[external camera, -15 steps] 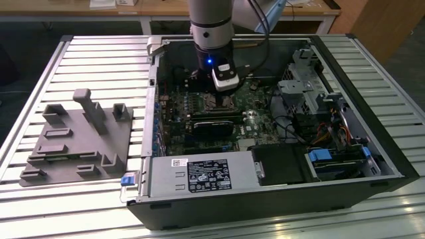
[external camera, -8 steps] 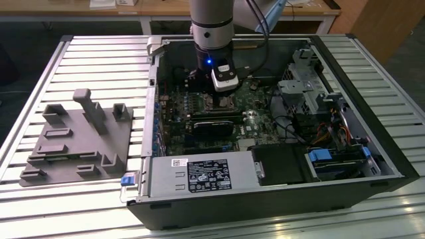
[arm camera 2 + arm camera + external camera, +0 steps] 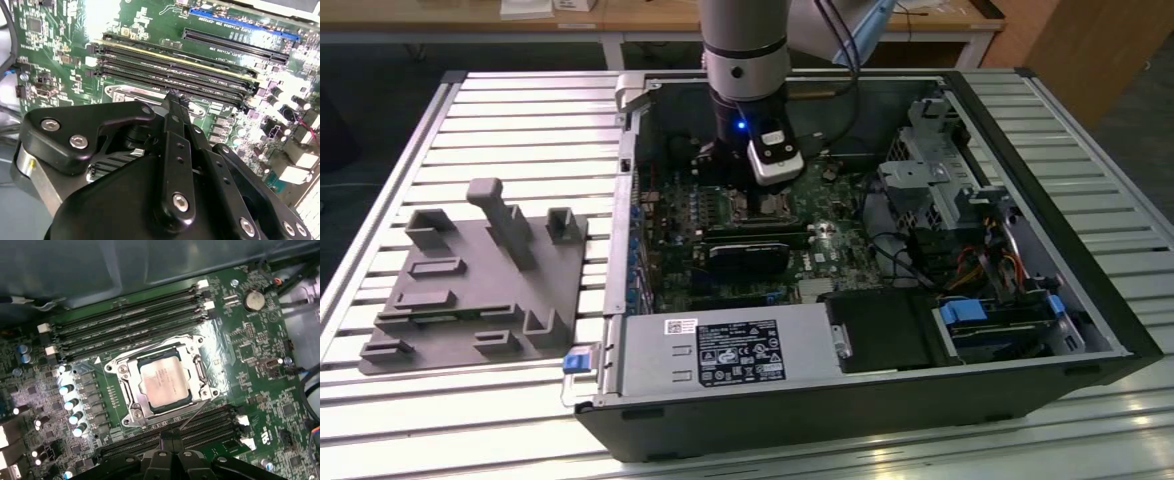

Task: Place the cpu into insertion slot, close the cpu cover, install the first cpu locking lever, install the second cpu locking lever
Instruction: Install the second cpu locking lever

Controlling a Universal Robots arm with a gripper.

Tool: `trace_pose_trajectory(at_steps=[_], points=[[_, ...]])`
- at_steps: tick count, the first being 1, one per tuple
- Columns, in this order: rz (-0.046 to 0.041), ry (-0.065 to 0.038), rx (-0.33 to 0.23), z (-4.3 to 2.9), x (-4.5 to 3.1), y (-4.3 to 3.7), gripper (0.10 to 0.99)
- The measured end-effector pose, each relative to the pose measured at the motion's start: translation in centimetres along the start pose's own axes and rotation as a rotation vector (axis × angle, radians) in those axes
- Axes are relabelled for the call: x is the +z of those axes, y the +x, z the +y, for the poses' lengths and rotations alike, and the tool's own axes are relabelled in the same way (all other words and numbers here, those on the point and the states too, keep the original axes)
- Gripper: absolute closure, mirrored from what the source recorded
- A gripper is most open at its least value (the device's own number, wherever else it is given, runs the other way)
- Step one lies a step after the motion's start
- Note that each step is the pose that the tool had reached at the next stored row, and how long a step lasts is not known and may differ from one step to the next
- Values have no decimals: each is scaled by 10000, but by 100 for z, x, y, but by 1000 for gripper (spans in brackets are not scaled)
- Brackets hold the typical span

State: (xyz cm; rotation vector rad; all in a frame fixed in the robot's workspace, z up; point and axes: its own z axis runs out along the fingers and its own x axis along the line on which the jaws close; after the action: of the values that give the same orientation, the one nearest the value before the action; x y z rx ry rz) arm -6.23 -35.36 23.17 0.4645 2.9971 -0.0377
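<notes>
In the first wrist view the cpu (image 3: 164, 384) sits in the insertion slot (image 3: 131, 371) under the lowered cpu cover (image 3: 202, 374). The end effector (image 3: 171, 435), fingers together and seemingly empty, hangs just beside it, a thin lever (image 3: 192, 416) slanting between them.

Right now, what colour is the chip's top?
Dull silver-beige, seen best in the first wrist view: the chip.

An open black metal computer case (image 3: 881, 415) lies on a slatted silver aluminium table (image 3: 494, 110). Inside sit a green motherboard (image 3: 260, 370), long black memory slots (image 3: 125, 325) and a grey boxy power supply (image 3: 720, 352). A grey plastic fixture tray (image 3: 467, 290) rests beside the case, toward the exterior view's left.
</notes>
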Motion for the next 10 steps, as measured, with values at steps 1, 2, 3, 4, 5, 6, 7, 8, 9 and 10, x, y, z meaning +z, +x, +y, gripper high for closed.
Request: trace_pose_trajectory(at_steps=[1, 2, 3, 4, 5, 6, 7, 8, 9, 10], points=[[2, -17, -85, -3, 3, 5, 980], [8, -42, -144, -8, 7, 11, 980], [16, -75, -184, -15, 12, 17, 980], [26, -114, -211, -23, 17, 22, 980], [39, -159, -228, -33, 22, 28, 980], [55, -214, -240, -44, 27, 34, 980], [72, -268, -248, -55, 32, 39, 980], [90, -326, -253, -65, 37, 43, 980], [107, -385, -259, -76, 42, 48, 980], [121, -432, -269, -88, 48, 52, 980]])
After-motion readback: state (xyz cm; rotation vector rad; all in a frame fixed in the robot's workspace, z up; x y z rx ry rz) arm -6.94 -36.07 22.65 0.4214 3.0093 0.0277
